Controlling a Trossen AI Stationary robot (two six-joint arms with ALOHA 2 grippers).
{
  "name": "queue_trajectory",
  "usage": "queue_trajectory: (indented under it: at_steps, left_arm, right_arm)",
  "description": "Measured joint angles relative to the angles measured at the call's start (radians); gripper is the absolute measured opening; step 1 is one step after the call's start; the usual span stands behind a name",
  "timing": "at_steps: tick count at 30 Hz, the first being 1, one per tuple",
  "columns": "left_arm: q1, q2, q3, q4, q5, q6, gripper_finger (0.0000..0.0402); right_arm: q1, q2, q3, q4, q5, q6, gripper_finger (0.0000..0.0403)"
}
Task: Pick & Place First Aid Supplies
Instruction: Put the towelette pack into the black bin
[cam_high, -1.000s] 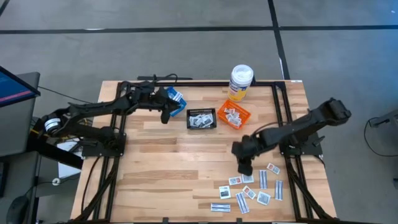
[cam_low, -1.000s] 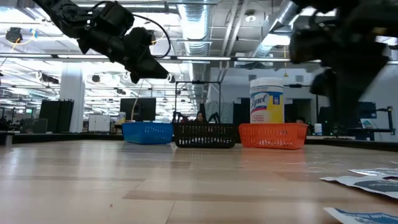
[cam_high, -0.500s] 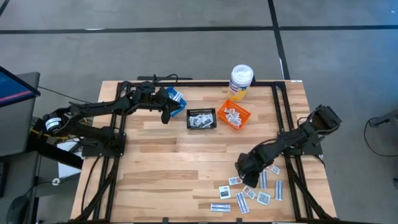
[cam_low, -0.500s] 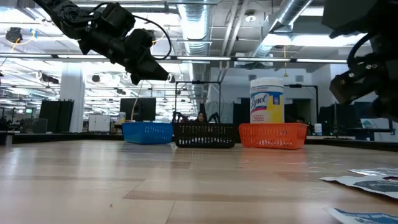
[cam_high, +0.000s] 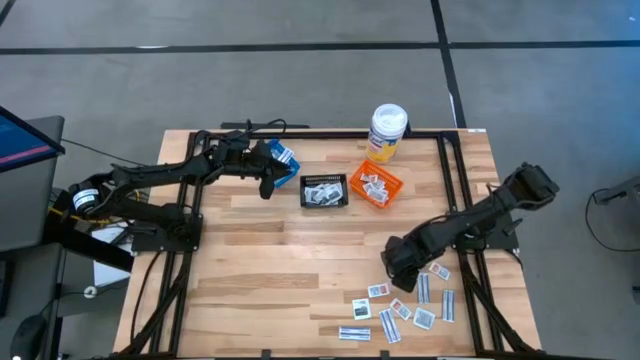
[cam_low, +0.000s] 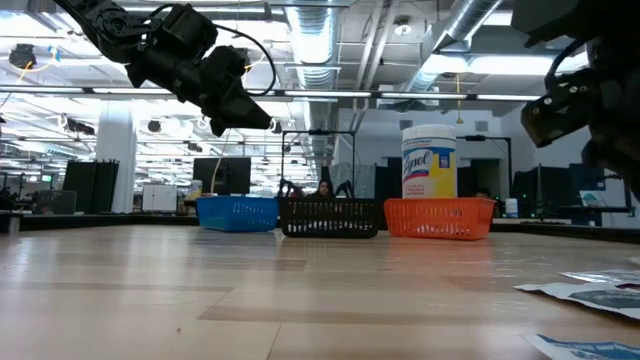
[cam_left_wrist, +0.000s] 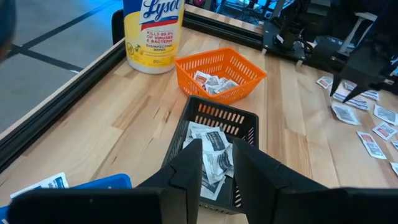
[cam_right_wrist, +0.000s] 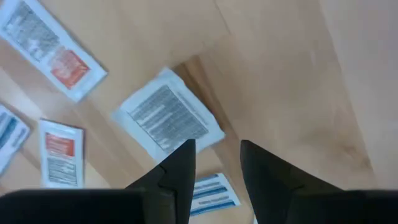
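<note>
Right pincer (cam_high: 392, 271): low over the tabletop (cam_high: 270, 260) at the near right, fingers (cam_right_wrist: 177, 165) slightly apart with nothing between them, pointing down.
Packet under the right pincer (cam_right_wrist: 168, 121): a white square with grey print, flat on the wood just ahead of the fingertips, not touched.
Loose first aid supplies (cam_high: 400, 305): scattered flat on the tabletop just beyond and beside the right pincer, toward the near edge; small squares with red marks and narrow strips with blue print, with gaps between them.
Left pincer (cam_high: 267, 183): raised above the far left part of the tabletop, fingers (cam_left_wrist: 189, 168) a small gap apart, empty.
Black basket (cam_left_wrist: 239, 118): directly ahead of and below the left pincer, with white packets lying inside.
Orange basket (cam_left_wrist: 245, 65): beyond the black basket from the left pincer, also holding packets.
Blue basket (cam_high: 284, 156): close beside the left pincer, on its far side.
White bottle with yellow label (cam_high: 386, 132): upright at the far edge, well away from both pincers, next to the orange basket.
</note>
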Motion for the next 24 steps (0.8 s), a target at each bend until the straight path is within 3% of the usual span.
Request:
queue_trajectory:
  at_steps: [8, 15, 24]
  left_arm:
    - [0.000, 0.000, 0.000, 0.000, 0.000, 0.000, 0.0089]
    - [0.000, 0.000, 0.000, 0.000, 0.000, 0.000, 0.0089]
    - [0.000, 0.000, 0.000, 0.000, 0.000, 0.000, 0.0089]
  right_arm:
    - [-0.018, -0.001, -0.014, 0.055, 0.030, 0.013, 0.0120]
    - [-0.016, 0.000, -0.091, 0.097, -0.012, 0.115, 0.0120]
    - [-0.015, -0.001, -0.110, 0.145, -0.031, 0.131, 0.0115]
